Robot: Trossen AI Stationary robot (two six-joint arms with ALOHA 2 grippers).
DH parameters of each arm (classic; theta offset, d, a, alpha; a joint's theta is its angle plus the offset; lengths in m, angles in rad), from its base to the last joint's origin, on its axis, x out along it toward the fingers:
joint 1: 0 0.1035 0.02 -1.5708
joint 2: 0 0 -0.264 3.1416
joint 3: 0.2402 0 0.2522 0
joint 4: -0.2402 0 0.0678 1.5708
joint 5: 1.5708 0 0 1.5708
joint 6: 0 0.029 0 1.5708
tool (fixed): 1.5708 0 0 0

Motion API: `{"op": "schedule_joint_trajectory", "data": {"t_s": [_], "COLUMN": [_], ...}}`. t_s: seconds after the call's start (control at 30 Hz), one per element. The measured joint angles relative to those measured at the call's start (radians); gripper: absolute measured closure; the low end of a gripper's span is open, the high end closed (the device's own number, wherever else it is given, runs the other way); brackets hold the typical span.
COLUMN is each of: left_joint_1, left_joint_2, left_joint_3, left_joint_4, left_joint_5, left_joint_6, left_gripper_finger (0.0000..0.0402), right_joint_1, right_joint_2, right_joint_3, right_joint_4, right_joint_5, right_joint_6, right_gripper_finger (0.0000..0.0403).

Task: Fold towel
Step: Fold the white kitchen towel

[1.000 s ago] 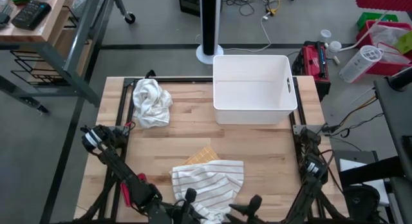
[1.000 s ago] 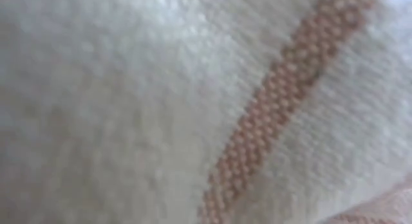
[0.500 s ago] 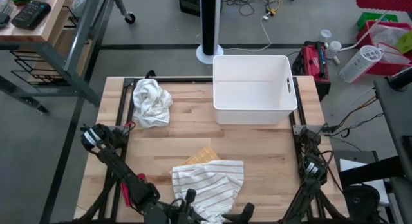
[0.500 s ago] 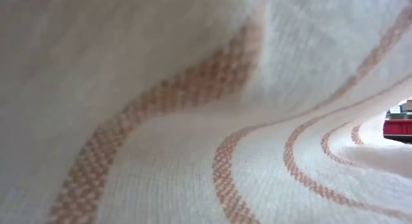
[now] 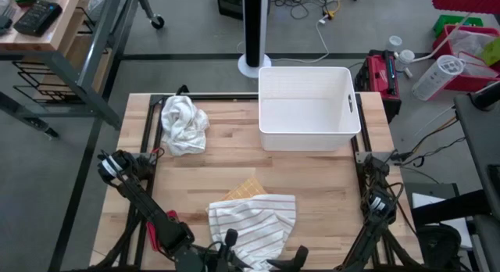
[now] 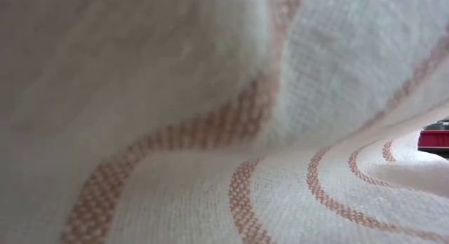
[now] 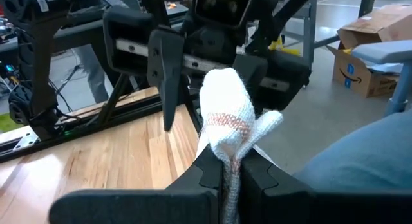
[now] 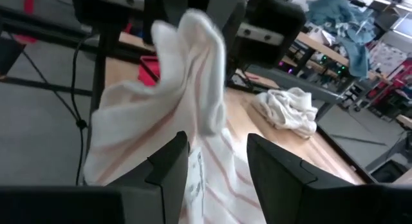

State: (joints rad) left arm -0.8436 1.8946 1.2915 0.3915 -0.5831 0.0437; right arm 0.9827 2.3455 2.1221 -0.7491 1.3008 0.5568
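The striped towel (image 5: 254, 219) lies bunched at the worktop's (image 5: 312, 186) near edge — between both arms. The left gripper (image 7: 226, 169) is clamped on a corner; the right gripper (image 8: 215, 153) straddles the neighbouring fold, fingers parted — not yet pinching.

White bin (image 5: 308, 108) at table's far edge; crumpled white cloth (image 5: 183, 123) far left; tan square (image 5: 244, 187) mid-table
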Motion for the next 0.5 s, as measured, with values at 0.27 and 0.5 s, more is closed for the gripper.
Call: {"op": "schedule_joint_trajectory", "data": {"t_s": [0.27, 0.5], "left_joint_1": [0.0, -0.001], "left_joint_2": [0.001, 0.001], "left_joint_3": [0.0, 0.0], "left_joint_4": [-0.007, 0.002], "left_joint_5": [-0.006, 0.036], "left_joint_6": [-0.004, -0.009], "left_gripper_finger": [0.0393, 0.038], "right_joint_1": [-0.003, -0.031], "right_joint_2": [0.0, 0.0], "right_joint_3": [0.0, 0.001], "right_joint_4": [0.194, 0.257], "right_joint_5": [-0.018, -0.019], "right_joint_6": [-0.208, -0.289], "right_gripper_finger": [0.0256, 0.038]}}
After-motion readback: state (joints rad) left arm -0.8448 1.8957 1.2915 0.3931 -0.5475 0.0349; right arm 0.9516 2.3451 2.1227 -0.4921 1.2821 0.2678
